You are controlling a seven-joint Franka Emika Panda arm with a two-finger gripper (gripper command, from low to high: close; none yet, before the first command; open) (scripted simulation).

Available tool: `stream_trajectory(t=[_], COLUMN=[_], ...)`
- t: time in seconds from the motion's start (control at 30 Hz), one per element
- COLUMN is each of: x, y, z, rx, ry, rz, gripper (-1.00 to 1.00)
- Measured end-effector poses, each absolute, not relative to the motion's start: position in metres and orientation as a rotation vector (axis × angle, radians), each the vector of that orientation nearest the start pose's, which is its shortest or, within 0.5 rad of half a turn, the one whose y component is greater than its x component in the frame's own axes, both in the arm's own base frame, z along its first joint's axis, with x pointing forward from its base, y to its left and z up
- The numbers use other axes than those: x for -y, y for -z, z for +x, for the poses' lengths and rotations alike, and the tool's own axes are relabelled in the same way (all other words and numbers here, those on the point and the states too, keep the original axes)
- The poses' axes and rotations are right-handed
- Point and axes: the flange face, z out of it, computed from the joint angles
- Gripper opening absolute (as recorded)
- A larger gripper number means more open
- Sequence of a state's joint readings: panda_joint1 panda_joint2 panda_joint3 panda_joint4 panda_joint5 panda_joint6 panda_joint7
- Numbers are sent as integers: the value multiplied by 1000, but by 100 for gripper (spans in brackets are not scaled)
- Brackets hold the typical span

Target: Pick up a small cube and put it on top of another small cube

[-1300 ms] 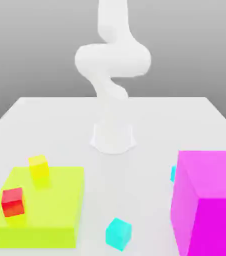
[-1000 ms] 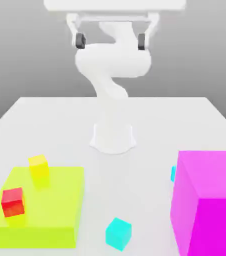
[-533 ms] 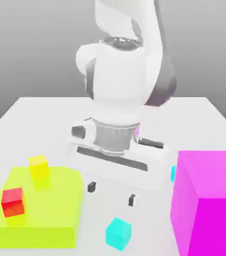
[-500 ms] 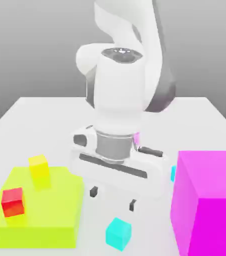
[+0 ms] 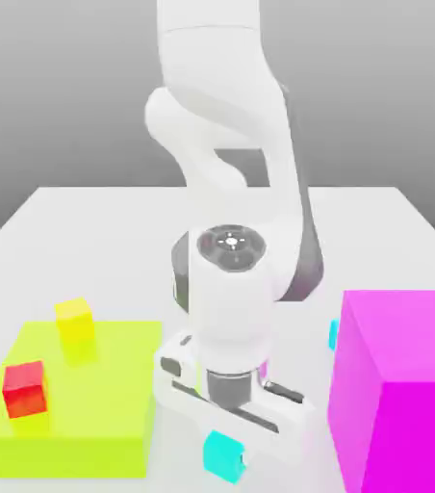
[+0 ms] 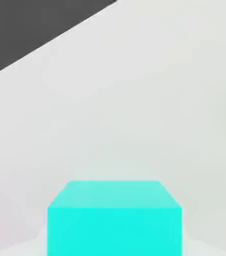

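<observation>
So the claw [image 5: 224, 456] is down at the lower centre of the exterior view, closed up and clamped on the small cyan cube [image 5: 223, 455], which sits between its tips. I can't tell if the cube is resting on the surface [image 5: 96, 231] or just off it.

My worry from here is the grip. If the tips only have the upper part of the cube, it could twist or slide out on the lift, and then it'd land crooked. Letting go too high or off-centre over the second cube would probably tip the stack, and coming down too low could shove that bottom cube away.

As for what's around: a big magenta block [image 5: 419, 414] takes up the lower right of the exterior view, way taller than the cubes. Another cyan cube [image 5: 333, 334] peeks out from behind its left edge, mostly hidden, so if that's the one to stack on, the block is right in the way and a low swing could bump it. Over at the lower left there's a flat lime slab [image 5: 58, 457] with a small yellow cube [image 5: 74, 321] and a small red cube [image 5: 25, 389] on it. Going that way, I'd lift enough to clear the slab's edge first.
</observation>
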State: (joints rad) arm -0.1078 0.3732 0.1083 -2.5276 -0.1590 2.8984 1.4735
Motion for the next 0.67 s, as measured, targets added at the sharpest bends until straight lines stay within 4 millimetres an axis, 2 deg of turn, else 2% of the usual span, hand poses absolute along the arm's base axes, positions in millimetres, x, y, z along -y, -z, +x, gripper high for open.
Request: stream_trajectory(t=[0.13,0.17,0.3,0.4,0.43,0.47,0.5,0.53,0.57,0.67], x=[-13,2,103,214,246,257,243,240,239,239], y=[-182,-194,-241,-286,-291,-285,-274,-260,-252,-252], z=[451,453,456,427,413,408,418,419,420,420], rx=[-1933,-1988,-2309,-2593,-2665,-2688,-2662,-2656,-2655,-2654], ry=[2,7,20,10,5,2,1,1,1,1], rz=[-2474,-2439,-2164,-1794,-1673,-1630,-1669,-1676,-1678,-1679], gripper=[-100,-100,-100,-100,-100,-100,-100,-100,100,100])
